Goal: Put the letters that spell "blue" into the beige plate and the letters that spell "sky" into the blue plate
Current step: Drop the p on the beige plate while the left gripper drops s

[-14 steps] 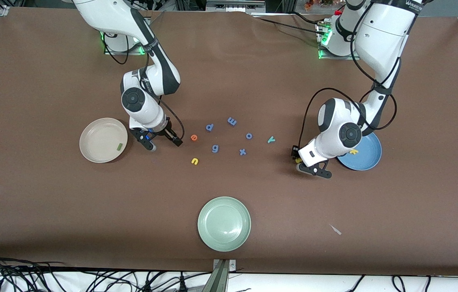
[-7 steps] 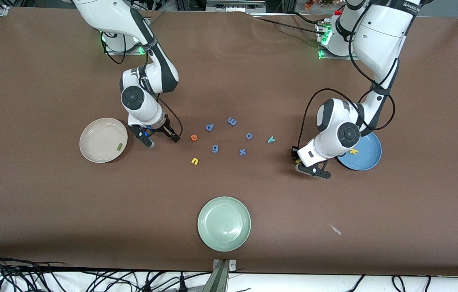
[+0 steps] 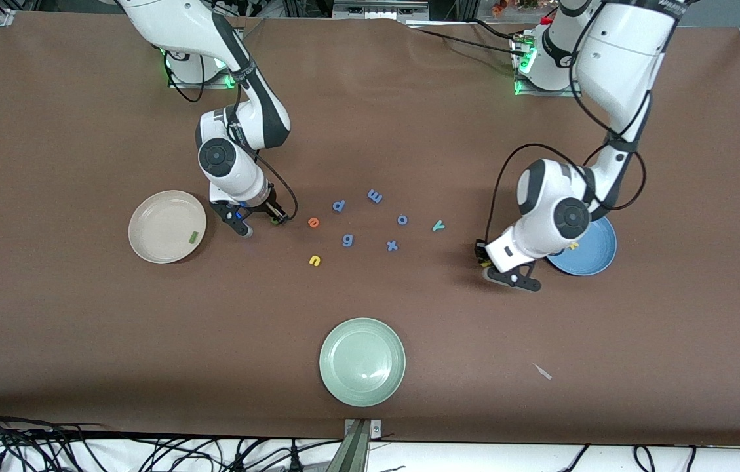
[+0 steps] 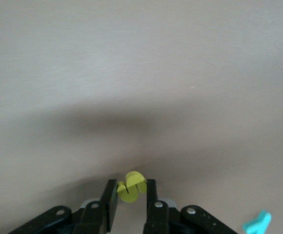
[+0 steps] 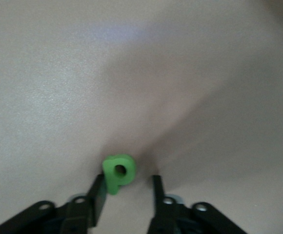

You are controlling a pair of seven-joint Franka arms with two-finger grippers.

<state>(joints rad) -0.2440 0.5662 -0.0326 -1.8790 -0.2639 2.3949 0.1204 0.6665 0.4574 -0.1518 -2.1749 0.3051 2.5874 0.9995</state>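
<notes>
My left gripper (image 4: 131,185) is shut on the yellow s (image 4: 134,181), low over the table beside the blue plate (image 3: 596,255). A yellow k (image 3: 571,246) lies in that plate, partly hidden by the arm. My right gripper (image 5: 127,183) is open around the green b (image 5: 118,171); the b touches one finger and a gap shows at the other. It is down at the table (image 3: 261,224) between the beige plate (image 3: 156,223) and the orange e (image 3: 313,222). The green l (image 3: 193,236) lies in the beige plate. The yellow u (image 3: 314,261) and teal y (image 3: 438,226) lie on the table.
Blue letters p (image 3: 339,206), m (image 3: 375,195), o (image 3: 402,219), g (image 3: 347,240) and x (image 3: 392,246) lie scattered mid-table. A pale green plate (image 3: 362,360) sits nearer the front camera. A small scrap (image 3: 542,371) lies toward the left arm's end.
My left gripper has closed on the yellow s and shifted slightly toward the blue plate. My right gripper's jaws have narrowed around the green b.
</notes>
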